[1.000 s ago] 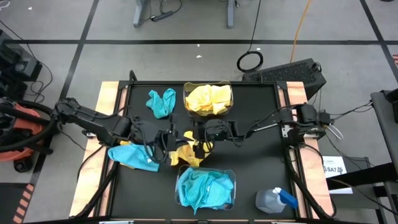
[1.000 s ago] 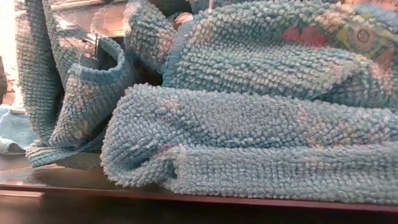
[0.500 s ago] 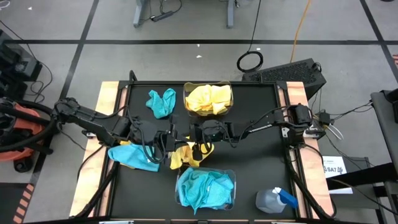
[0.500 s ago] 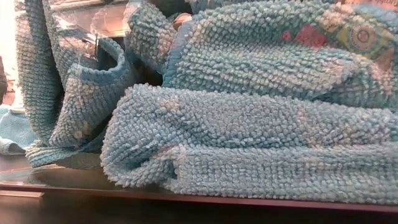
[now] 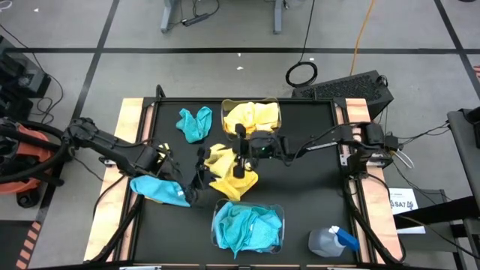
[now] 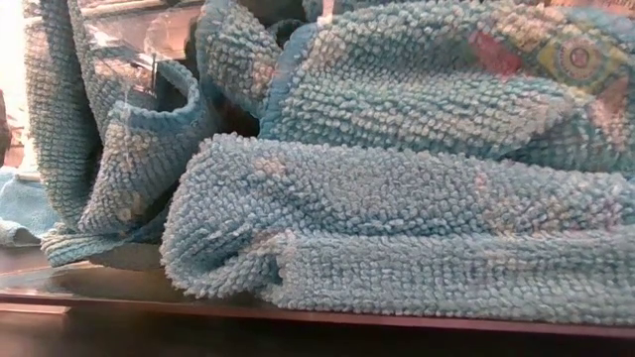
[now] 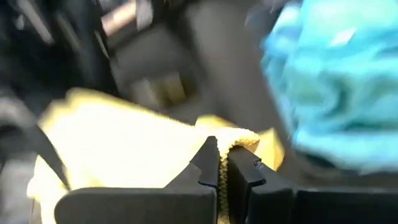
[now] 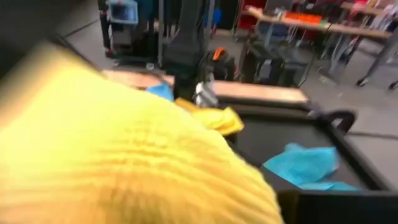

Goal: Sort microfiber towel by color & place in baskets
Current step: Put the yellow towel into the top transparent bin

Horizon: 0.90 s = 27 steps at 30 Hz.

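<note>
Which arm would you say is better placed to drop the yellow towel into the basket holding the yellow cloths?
Probably the right gripper: it holds the yellow towel beside the yellow basket. The left gripper pinches its other edge, farther away.

2 dark, slender jointed arms trail black cables; the left pincer [image 7: 218, 163] has black, wedge-shaped fingers.

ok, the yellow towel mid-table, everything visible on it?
The yellow towel is soft looped cloth, bright yellow, crumpled and draped mid-table between the two baskets, outside both. The left gripper is shut on one edge; the right gripper is over its middle, fingers hidden. Whether it is lifted cannot be told.
</note>
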Each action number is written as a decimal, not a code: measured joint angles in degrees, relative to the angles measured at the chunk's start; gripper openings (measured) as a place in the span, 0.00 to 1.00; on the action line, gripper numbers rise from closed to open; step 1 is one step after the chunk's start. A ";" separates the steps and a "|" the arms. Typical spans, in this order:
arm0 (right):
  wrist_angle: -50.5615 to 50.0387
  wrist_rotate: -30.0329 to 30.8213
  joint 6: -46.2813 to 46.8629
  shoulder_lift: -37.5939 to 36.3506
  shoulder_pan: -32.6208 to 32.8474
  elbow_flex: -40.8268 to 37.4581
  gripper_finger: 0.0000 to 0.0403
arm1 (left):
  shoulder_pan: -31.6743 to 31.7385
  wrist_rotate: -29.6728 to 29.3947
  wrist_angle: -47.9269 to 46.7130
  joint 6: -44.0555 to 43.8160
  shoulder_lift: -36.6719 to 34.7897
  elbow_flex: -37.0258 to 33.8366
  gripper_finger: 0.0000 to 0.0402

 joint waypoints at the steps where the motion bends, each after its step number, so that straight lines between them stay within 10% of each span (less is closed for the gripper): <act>1: 0.06 -0.05 -0.42 -0.92 -0.24 0.00 0.00 | 0.21 -1.09 -1.66 -1.11 0.00 -0.40 0.02; 8: -0.71 -4.96 -1.02 -6.48 -2.35 0.77 0.00 | 4.55 -7.23 -1.51 -4.81 -0.03 -4.98 0.07; 27: -21.24 7.54 -3.23 -8.96 -11.13 11.47 0.00 | 10.06 -5.58 4.94 -16.72 0.02 -16.61 0.71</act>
